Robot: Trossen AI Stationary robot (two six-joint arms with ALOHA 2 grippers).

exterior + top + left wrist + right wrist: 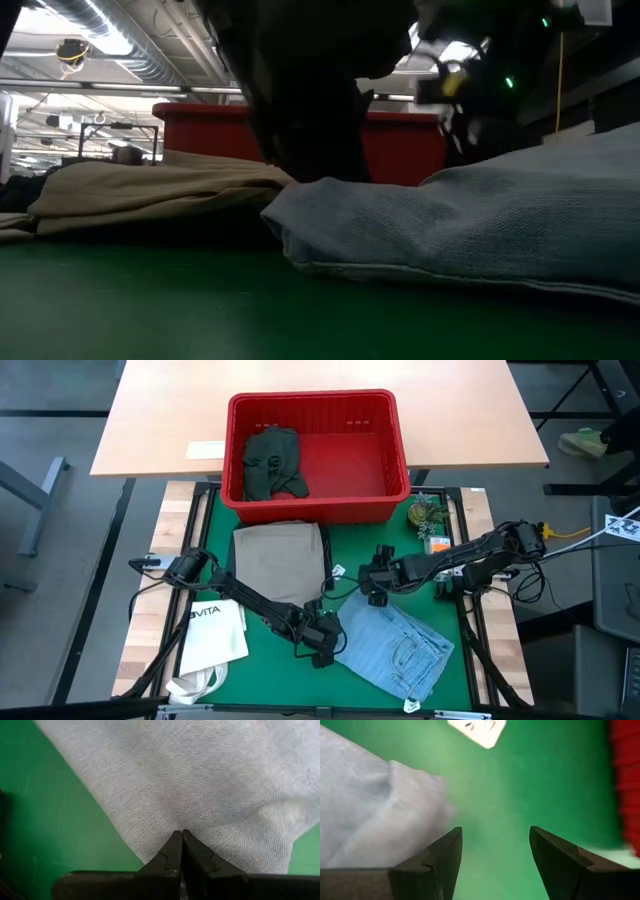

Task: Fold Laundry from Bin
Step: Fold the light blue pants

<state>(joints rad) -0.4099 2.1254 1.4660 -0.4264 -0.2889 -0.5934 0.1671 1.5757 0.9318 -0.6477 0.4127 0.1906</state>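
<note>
Light blue jeans lie folded on the green mat at the near right. My left gripper is down at their left edge, shut on the cloth. My right gripper hangs open over the mat just beyond the jeans' far edge, with nothing between its fingers. Folded khaki trousers lie flat at the mat's middle left. The red bin stands at the far edge, and a dark green piece lies in its left half. My left gripper pinches the light blue jeans between its two shut fingertips, close to the cloth's left edge. The fingers slant down from the table's left. One layer or several, I cannot tell. The jeans still lie on the mat.
A white VITA tote bag lies at the near left of the mat. A small white tag sits between the trousers and the jeans. A small plant and an orange item stand at the far right corner.
</note>
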